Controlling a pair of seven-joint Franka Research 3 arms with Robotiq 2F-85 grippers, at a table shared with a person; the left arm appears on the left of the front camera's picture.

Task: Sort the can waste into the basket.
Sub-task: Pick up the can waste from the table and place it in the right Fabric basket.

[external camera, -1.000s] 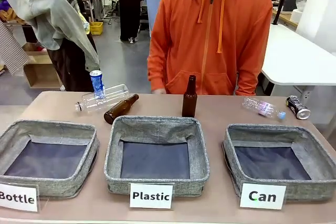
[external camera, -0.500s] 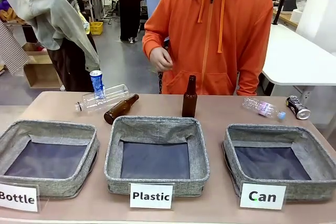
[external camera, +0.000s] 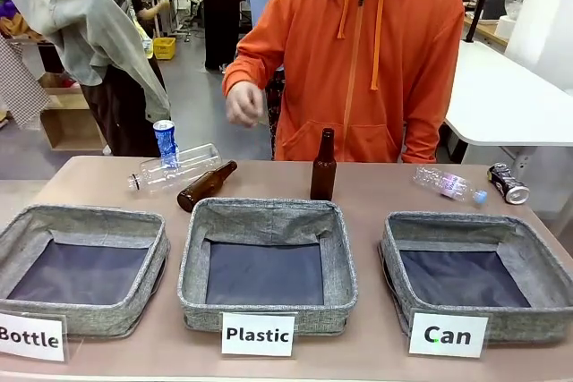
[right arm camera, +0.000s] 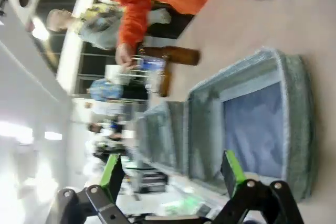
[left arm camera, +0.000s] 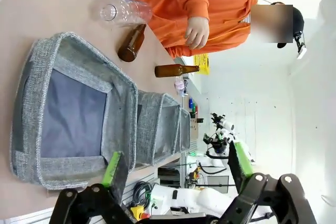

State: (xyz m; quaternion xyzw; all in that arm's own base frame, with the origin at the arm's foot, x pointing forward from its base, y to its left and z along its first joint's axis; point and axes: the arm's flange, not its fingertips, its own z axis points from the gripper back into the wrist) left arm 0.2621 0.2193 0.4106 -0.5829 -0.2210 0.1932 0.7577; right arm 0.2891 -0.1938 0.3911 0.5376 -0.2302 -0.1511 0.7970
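Jaws both stand apart (wrist views); front view catches the dark can.

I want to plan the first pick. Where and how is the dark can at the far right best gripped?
Probably at mid-length of the dark can, from above, closing across its round body. It lies on its side on the table, so the curved wall is free on both sides; the clear plastic bottle lies apart, to its left.
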